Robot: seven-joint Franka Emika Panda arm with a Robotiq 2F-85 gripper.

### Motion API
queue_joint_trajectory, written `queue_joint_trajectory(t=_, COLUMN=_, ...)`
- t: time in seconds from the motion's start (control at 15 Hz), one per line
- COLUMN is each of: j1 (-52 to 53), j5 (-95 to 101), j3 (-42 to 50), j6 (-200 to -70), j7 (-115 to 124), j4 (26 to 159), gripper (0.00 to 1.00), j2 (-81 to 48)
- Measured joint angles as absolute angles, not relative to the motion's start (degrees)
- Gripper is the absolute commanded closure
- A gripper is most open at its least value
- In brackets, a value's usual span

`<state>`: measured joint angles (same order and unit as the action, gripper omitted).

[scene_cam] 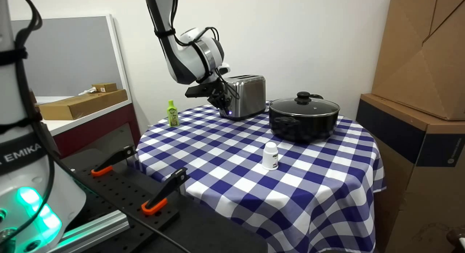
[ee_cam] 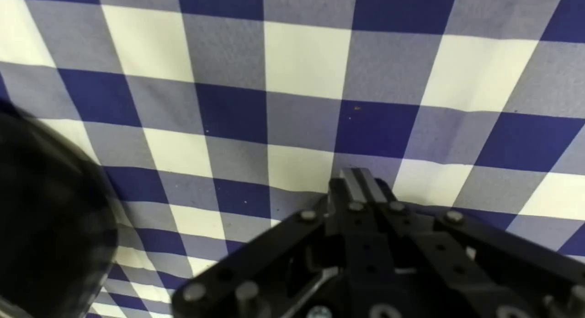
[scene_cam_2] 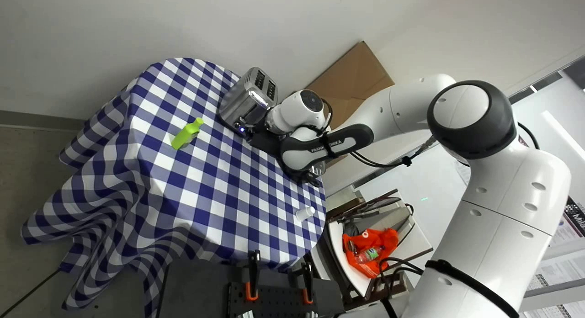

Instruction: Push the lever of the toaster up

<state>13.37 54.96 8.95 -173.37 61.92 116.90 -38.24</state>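
The silver toaster (scene_cam: 252, 96) stands upright at the back of the table; it also shows in an exterior view (scene_cam_2: 235, 101) from above. My gripper (scene_cam: 226, 108) is low at the toaster's end face, close beside it; I cannot tell whether it touches. It also shows there in an exterior view (scene_cam_2: 244, 126). A small blue light glows at the lower part of that face. The toaster's lever is hidden or too small to make out. In the wrist view my gripper's fingers (ee_cam: 358, 174) are together with nothing between them, above the cloth. The toaster is outside the wrist view.
A black lidded pot (scene_cam: 304, 118) stands beside the toaster; a dark rounded shape, probably the pot (ee_cam: 50, 213), fills the wrist view's left. A green bottle (scene_cam: 173, 115) and a white bottle (scene_cam: 270, 156) stand on the checkered tablecloth (scene_cam: 232, 173). A wall rises behind.
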Motion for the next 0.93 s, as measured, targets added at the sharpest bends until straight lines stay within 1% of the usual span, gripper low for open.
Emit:
queue_joint_trajectory(t=0.47, j1=20.1, j5=55.7, j3=16.1, j6=-178.3, j7=67.4, j4=107.6, gripper=1.0, j2=-46.6)
queue_joint_trajectory(t=0.93, j1=23.5, j5=55.6, j3=19.0, j6=-180.7, j7=69.8, j4=105.0, gripper=1.0, j2=-50.3)
